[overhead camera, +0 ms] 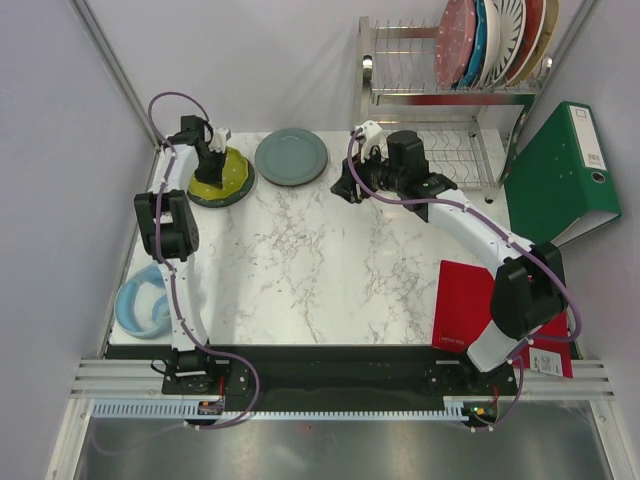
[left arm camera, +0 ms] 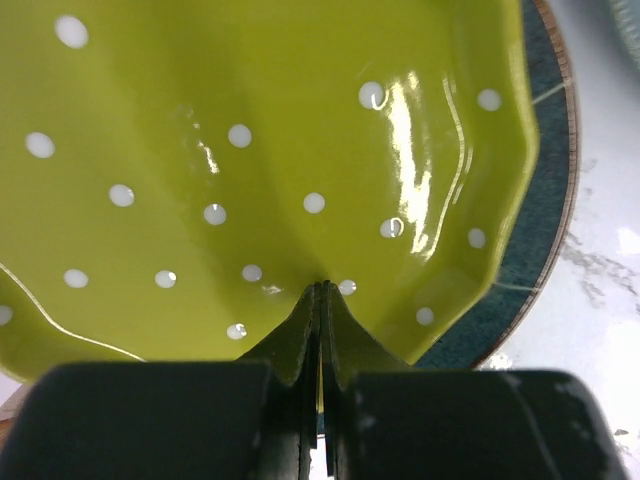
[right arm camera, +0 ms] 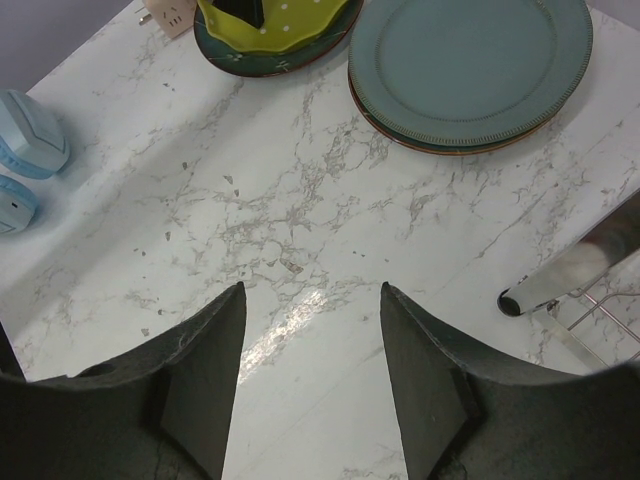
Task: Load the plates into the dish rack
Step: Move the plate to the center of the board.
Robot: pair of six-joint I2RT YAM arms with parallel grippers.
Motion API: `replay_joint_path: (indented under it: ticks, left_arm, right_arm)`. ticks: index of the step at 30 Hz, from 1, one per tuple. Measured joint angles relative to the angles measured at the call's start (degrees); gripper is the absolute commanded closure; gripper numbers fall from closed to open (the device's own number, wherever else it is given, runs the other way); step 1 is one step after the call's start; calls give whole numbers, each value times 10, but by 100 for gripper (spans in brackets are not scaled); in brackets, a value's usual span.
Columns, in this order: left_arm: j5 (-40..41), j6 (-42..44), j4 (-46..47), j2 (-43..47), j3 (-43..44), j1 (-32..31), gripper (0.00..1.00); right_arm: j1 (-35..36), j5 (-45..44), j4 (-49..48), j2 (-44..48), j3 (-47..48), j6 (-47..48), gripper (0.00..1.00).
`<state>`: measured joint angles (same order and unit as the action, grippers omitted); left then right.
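2 stacks of 2 plates point(right arm camera: 470, 60); L hand point(left arm camera: 320, 300) shut over lime plate point(left arm camera: 250, 150), R hand point(right arm camera: 312, 300) spread.

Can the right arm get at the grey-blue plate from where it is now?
Probably yes. The right gripper has its fingers open, only bare table lies between it and the grey-blue plate, and nothing rests on that plate. The left gripper is shut over the lime plate beside it, not touching.

No legible text (binder label point(overhead camera: 587, 138) seemingly blurred)
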<state>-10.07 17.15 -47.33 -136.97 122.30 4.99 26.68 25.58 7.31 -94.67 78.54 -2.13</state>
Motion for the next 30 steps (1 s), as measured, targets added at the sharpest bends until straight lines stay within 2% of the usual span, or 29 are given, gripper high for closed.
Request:
replay_joint_path:
  ticks: [10,17,30]
  left_arm:
    - [10,35,-14,-12,11,-8,98]
    - [4,69,14,47,-94,-32,98]
    - [-45,77,18,102,-184,-116,98]
  right_arm:
    - [0,0,0,0,-20,2,36]
    - [0,0,3,0,-30,2,36]
    - [1,0,5,0,-36,7,35]
